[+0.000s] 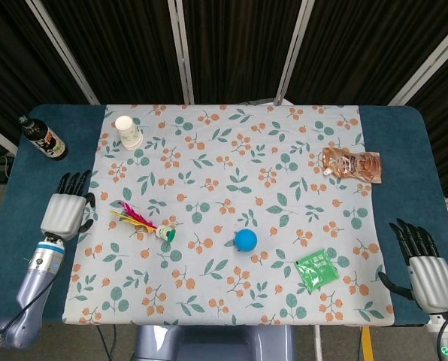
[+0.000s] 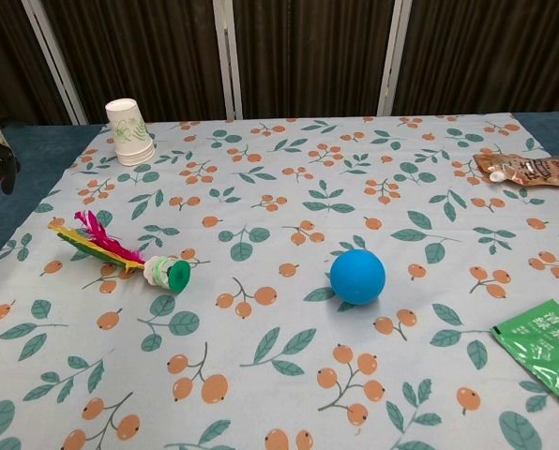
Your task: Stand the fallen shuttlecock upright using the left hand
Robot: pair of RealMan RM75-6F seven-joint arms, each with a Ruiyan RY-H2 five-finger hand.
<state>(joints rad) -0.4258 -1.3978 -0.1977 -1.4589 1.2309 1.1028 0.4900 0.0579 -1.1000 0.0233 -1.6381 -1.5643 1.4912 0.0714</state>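
Note:
The shuttlecock (image 1: 143, 222) (image 2: 122, 255) lies on its side on the floral cloth, green base towards the ball, red and yellow feathers pointing back-left. My left hand (image 1: 65, 208) hovers open over the blue table edge just left of the feathers, fingers spread and holding nothing; in the chest view only its dark fingers (image 2: 2, 157) show at the left edge. My right hand (image 1: 425, 265) hovers open over the table's front right corner, far from the shuttlecock.
A blue ball (image 1: 245, 240) (image 2: 357, 276) lies right of the shuttlecock. A green packet (image 1: 316, 269) is at front right, a brown pouch (image 1: 352, 164) at right, a paper cup (image 1: 127, 132) at back left, a dark bottle (image 1: 42, 138) beyond it.

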